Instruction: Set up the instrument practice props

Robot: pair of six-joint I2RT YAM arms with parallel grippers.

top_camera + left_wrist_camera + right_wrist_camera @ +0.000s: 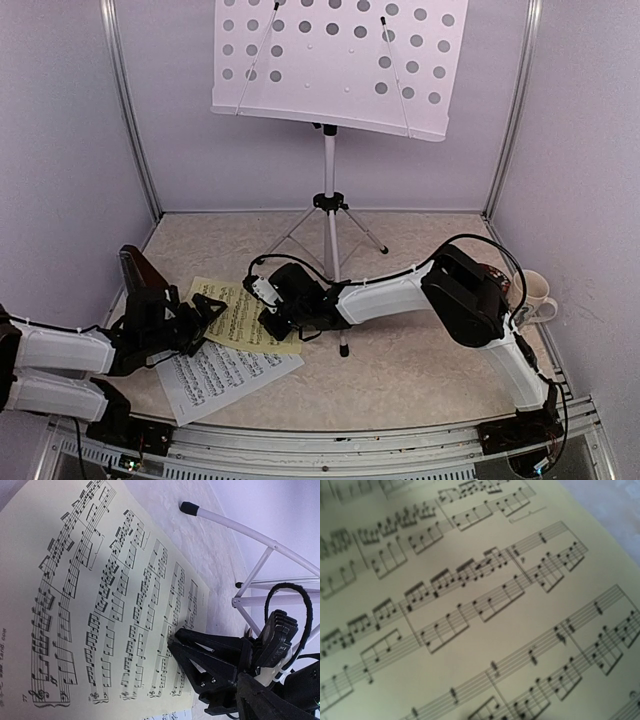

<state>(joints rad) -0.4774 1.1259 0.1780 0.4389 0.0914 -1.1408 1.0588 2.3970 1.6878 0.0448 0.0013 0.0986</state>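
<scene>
The yellow paper music sheet (232,318) is touched on its printed face by the right gripper (176,642) — likely for lifting onto the white perforated stand (335,60) — the left gripper (208,312) is held wide

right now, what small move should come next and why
Probably raise the right end effector slightly: its tips sit on the printed face of the yellow sheet, the left end effector is open nearby, and the stand is bare. Whether it grips is unclear.
</scene>
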